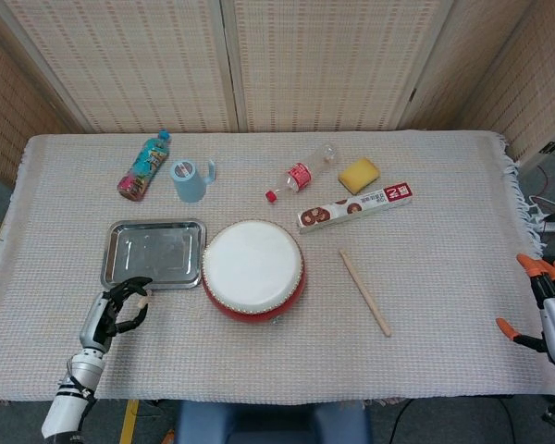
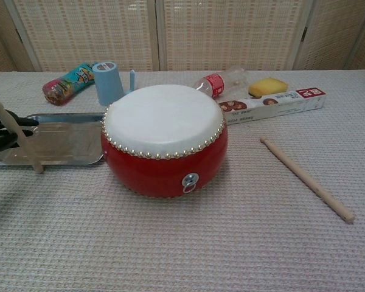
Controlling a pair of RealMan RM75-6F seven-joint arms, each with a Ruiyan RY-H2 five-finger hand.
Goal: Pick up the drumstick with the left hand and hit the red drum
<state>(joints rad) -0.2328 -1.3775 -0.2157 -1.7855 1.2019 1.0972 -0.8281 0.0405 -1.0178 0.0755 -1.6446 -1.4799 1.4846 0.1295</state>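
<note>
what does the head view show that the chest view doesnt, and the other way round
Only the head view shows the right hand with orange fingertips at the table's right edge, the left forearm, and the whole cloth-covered table.

Only the chest view shows the red drum's studded side with its metal ring, and how the held drumstick stands steeply tilted in front of the metal tray.

Both show the left hand gripping that drumstick, the drum, the tray, a second drumstick lying to the drum's right, the blue cup, two bottles, a sponge and a long box.
</note>
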